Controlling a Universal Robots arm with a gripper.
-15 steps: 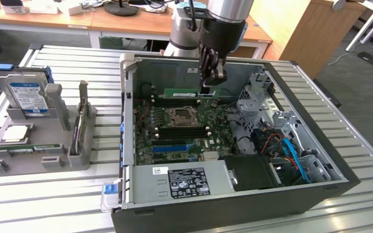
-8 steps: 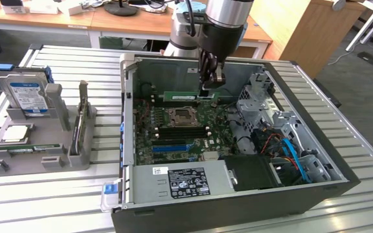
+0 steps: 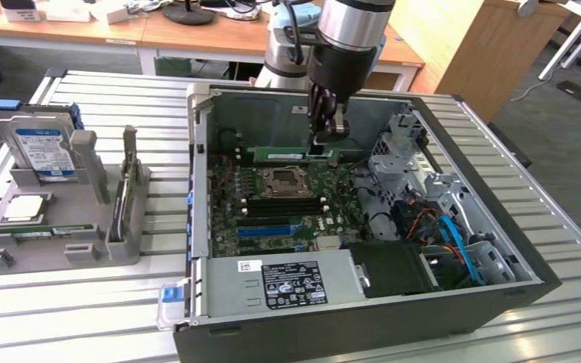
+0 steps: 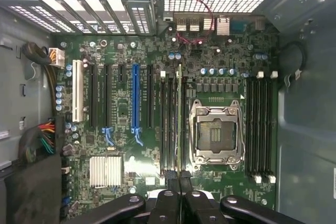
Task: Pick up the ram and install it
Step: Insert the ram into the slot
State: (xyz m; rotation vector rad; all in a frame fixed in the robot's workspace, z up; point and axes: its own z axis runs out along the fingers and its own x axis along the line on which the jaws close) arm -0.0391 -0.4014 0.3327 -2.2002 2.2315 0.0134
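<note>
**Q:** What does the exterior view add?
**A:** The open case (image 3: 371,325) on the table (image 3: 69,318). Near the table's edge, on the exterior view's left, a tray (image 3: 28,261) holds a drive (image 3: 40,144) and a processor (image 3: 26,208).

**Q:** And the ram (image 3: 288,155)?
**A:** It is a long green stick standing on edge inside the case, just beside the socket (image 3: 288,180). The wrist view shows it edge-on as a thin line along a slot on the board (image 4: 126,156).

**Q:** The claw (image 4: 180,195)?
**A:** It is clamped on the ram's end.
</note>
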